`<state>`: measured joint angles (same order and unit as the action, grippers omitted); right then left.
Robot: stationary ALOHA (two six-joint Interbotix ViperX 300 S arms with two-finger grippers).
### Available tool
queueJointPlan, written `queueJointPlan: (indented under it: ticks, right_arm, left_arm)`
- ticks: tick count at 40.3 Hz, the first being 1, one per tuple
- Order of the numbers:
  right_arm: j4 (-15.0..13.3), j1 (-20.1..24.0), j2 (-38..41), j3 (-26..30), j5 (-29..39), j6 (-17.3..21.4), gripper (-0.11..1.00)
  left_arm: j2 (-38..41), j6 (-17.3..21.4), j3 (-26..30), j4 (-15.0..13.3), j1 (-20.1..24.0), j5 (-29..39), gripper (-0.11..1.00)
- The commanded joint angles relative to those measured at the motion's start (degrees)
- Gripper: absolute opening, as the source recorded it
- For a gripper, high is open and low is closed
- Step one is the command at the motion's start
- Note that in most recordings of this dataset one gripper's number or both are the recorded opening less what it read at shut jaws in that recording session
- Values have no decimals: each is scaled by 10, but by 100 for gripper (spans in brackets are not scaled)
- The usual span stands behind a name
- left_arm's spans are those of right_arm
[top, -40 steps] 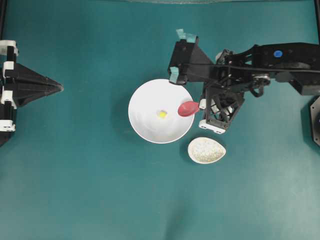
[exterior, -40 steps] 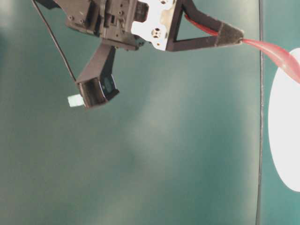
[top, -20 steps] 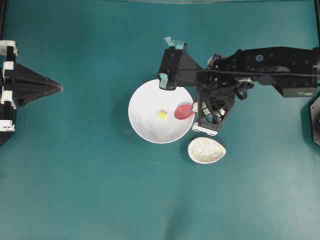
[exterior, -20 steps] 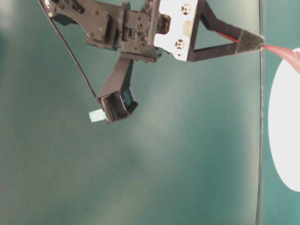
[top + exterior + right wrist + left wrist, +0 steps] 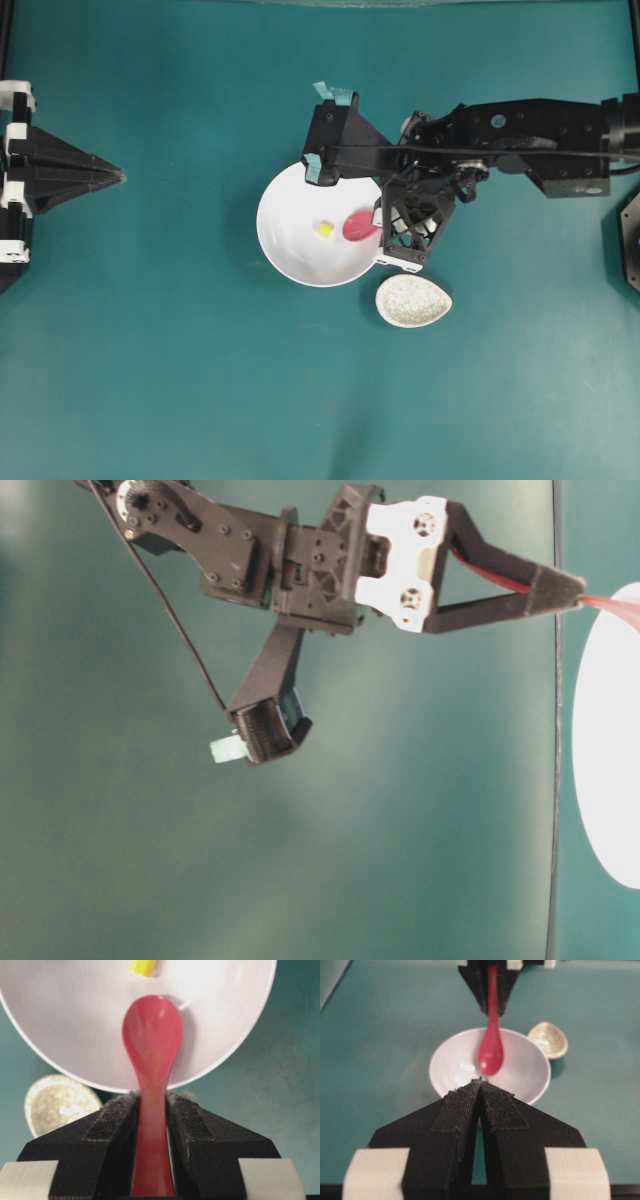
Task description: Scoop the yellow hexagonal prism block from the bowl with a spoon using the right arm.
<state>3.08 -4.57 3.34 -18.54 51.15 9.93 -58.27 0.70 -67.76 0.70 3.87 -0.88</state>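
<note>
Jaws of the right gripper (image 5: pixel 152 1125) clamp the flat handle of the spoon (image 5: pixel 151 1050), one black pad on each side; those of the left gripper (image 5: pixel 480 1085) are pressed together on nothing, parked at the worktop's left edge in the overhead view.

Teal covers the worktop (image 5: pixel 180 380) throughout. On it, the right arm (image 5: pixel 520 135) reaches in from the right, black, with bits of teal tape on its camera mount. At centre sits the bowl (image 5: pixel 290 250), round, plain white and glossy. Just beside its lower right rim lies a speckled grey-white, egg-shaped spoon rest (image 5: pixel 414 300). The spoon is glossy pink-red, its oval scoop held inside the bowl's right half. Smallest is the yellow hexagonal prism block (image 5: pixel 325 229), bright and faceted, lying near the bowl's middle, just off the scoop's tip. No readable writing shows anywhere.
</note>
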Motion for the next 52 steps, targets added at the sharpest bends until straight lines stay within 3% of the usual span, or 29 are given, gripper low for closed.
queueJointPlan:
  ticks: [1,52]
  right_arm:
    - [2,1,-3,14,-9,-2,23]
    - [2,1,37,32,-148,-22,23]
  left_arm:
    - [2,1,16,2,2,-2,1]
    - [2,2,17,2,3,-2,1]
